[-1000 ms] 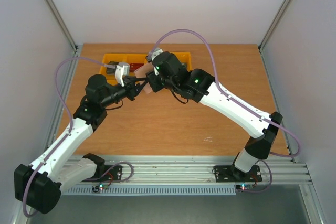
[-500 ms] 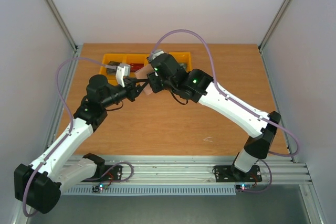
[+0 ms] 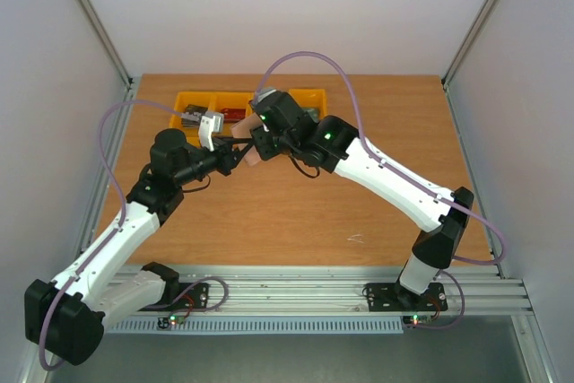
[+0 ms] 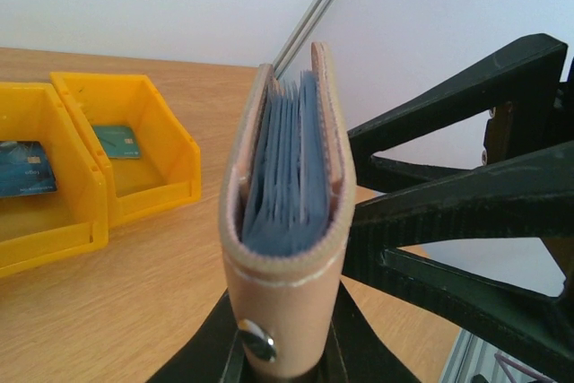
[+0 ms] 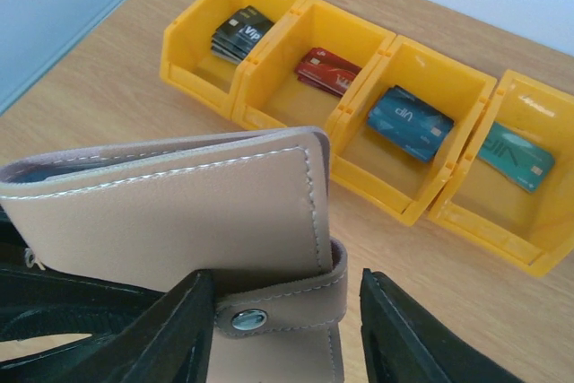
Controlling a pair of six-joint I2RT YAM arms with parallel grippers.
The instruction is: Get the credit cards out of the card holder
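Note:
The card holder (image 5: 179, 208), tan-pink and folded, hangs above the table between both arms. My left gripper (image 4: 282, 358) is shut on its lower end, beside the snap (image 4: 258, 344). Seen edge-on, it shows blue-grey layers (image 4: 287, 177) inside; I cannot tell single credit cards among them. My right gripper (image 5: 282, 329) stands open astride the snap strap (image 5: 287, 307). Its left finger (image 5: 166, 334) is against the strap and the right finger (image 5: 408, 334) is apart from it. From above, the holder (image 3: 254, 153) sits between the left gripper (image 3: 231, 157) and the right gripper (image 3: 258, 143).
A row of several orange bins (image 5: 421, 190) stands behind the holder on the wooden table (image 3: 296, 213). They hold a black card (image 5: 238, 33), a red card (image 5: 327, 69), a blue card (image 5: 408, 123) and a teal card (image 5: 520, 157). White walls close in both sides.
The right arm has barely moved and its jaws have stayed as wide as before. The left gripper still holds the card holder in the same place.

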